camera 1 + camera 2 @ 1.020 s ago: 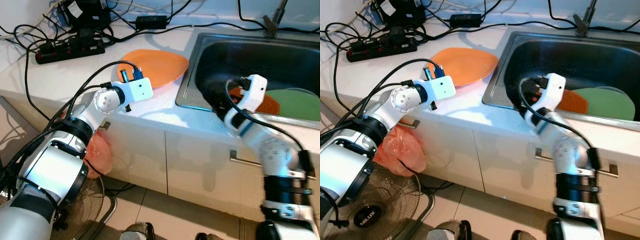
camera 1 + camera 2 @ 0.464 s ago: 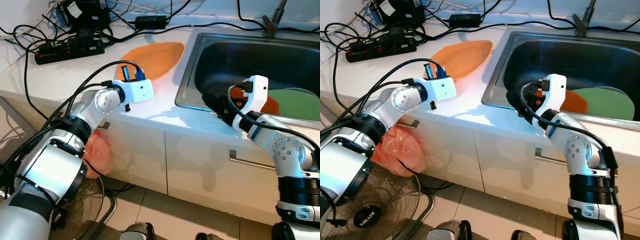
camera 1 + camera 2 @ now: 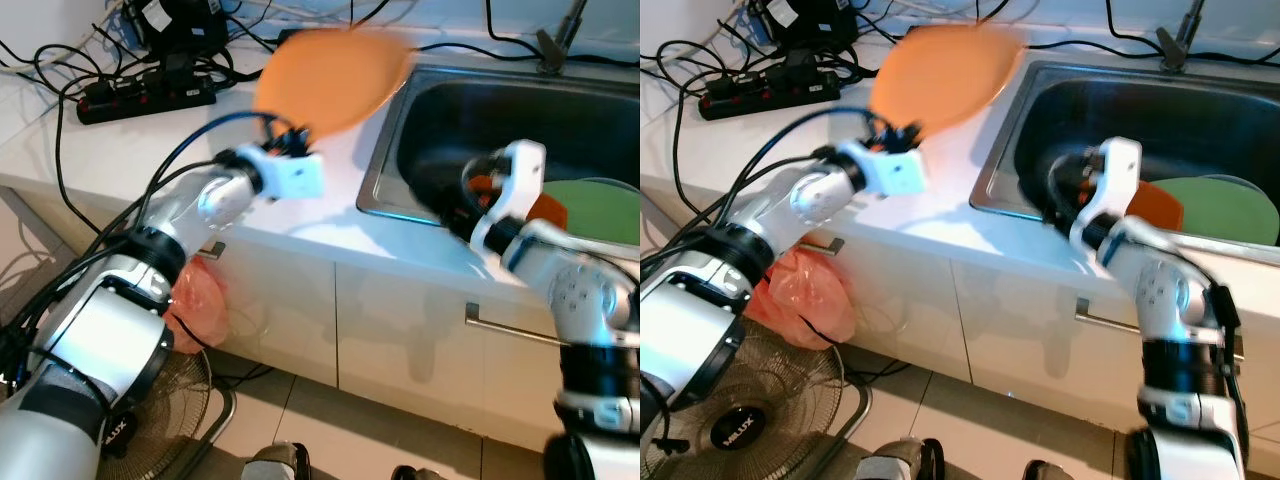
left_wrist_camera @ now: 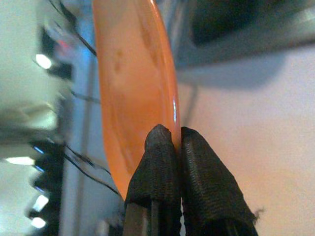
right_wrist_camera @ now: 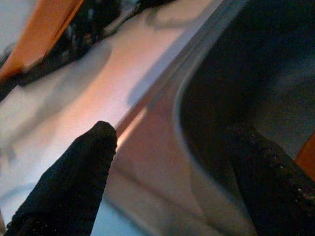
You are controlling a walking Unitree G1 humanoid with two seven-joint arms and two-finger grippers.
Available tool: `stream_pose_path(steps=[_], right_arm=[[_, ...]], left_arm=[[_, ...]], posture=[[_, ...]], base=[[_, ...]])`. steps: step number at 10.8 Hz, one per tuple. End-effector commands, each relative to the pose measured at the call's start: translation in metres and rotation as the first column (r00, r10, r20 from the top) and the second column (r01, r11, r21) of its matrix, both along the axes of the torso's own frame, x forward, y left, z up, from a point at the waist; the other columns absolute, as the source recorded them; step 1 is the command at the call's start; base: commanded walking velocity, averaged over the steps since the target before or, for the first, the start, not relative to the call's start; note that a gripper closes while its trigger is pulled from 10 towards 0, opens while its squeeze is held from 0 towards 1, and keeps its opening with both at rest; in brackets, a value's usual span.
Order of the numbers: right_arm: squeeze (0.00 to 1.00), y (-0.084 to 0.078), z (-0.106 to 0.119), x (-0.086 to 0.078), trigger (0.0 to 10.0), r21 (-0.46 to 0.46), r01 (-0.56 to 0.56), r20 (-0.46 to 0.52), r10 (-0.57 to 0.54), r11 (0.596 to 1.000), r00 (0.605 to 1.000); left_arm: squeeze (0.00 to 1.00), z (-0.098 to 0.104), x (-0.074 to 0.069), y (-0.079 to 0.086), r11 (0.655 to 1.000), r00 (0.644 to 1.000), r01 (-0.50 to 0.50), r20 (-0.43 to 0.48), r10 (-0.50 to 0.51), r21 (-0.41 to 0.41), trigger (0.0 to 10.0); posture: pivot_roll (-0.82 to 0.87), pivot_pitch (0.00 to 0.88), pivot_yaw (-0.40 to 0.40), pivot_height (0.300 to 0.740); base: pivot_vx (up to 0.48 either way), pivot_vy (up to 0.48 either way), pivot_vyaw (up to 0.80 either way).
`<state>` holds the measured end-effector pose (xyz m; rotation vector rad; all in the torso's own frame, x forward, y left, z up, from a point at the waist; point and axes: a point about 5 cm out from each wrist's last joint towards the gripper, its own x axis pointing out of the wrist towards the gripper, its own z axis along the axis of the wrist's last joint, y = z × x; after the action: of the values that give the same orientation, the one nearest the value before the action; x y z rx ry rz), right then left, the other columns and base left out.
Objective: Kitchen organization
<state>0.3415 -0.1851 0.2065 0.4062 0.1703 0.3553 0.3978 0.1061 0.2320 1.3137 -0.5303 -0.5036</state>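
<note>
**Mia:** Why was the orange plate (image 3: pixel 330 75) up in the air?

**Ben:** The left gripper (image 4: pixel 170 147) had it. Its two black fingers were pressed tight on the rim of the plate, one on each side. The plate was tipped up and off the white counter (image 3: pixel 150 140), just left of the sink (image 3: pixel 480 110). I think the robot was carrying it toward the sink.

**Mia:** What did the plate look like?

**Ben:** Round, thin and smooth, with a little shine along its edge. It looked blurry in the head views.

**Mia:** And the sink?

**Ben:** Shiny grey metal, deep and dark inside. A flat green plate (image 3: pixel 598 208) lay in it, with another orange thing (image 3: pixel 548 210) beside that.

**Mia:** What was the other arm doing?

**Ben:** The right gripper (image 5: pixel 172 162) was at the front edge of the sink, with its fingers spread wide apart and nothing between them. Maybe it was waiting to help.

**Mia:** What else was near?

**Ben:** A black power strip (image 3: pixel 145 98) and tangled cables (image 3: pixel 60 60), far left of the sink.
</note>
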Motion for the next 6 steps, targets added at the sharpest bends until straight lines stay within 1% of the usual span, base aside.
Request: stream_pose_path(steps=[1, 2, 3, 4, 6], right_arm=[[0.00, -0.007, 0.013, 0.004, 10.0, 0.079, 0.055, 0.046, -0.058, 0.995, 0.997], [0.00, -0.015, 0.028, 0.008, 10.0, 0.166, 0.110, 0.116, -0.130, 0.980, 0.985], [0.00, -0.020, 0.038, 0.009, 10.0, 0.220, 0.139, 0.155, -0.175, 0.966, 0.972], [0.00, -0.024, 0.048, 0.008, 10.0, 0.271, 0.168, 0.198, -0.226, 0.948, 0.954], [0.00, -0.023, 0.050, 0.009, 10.0, 0.270, 0.171, 0.208, -0.231, 0.948, 0.950]], left_arm=[[0.00, 0.020, -0.003, -0.012, 0.998, 0.991, 0.065, 0.121, -0.063, -0.015, 0.0], [0.00, 0.017, -0.007, -0.020, 0.994, 0.981, 0.102, 0.170, -0.094, -0.037, 0.0], [0.00, 0.012, -0.010, -0.026, 0.992, 0.977, 0.118, 0.182, -0.107, -0.049, 0.0], [0.00, 0.001, -0.013, -0.036, 0.988, 0.980, 0.142, 0.151, -0.132, -0.059, 0.0], [0.00, 0.000, -0.016, -0.050, 0.980, 0.972, 0.179, 0.170, -0.164, -0.082, 0.0]], posture=[[0.12, 0.080, 0.103, 0.740], [0.12, 0.080, 0.104, 0.740], [0.12, 0.083, 0.102, 0.740], [0.11, 0.084, 0.100, 0.740], [0.10, 0.087, 0.101, 0.740]], base=[[0.000, 0.000, 0.00], [0.000, 0.000, 0.00], [0.000, 0.000, 0.00], [0.000, 0.000, 0.00], [0.000, 0.000, 0.00]])
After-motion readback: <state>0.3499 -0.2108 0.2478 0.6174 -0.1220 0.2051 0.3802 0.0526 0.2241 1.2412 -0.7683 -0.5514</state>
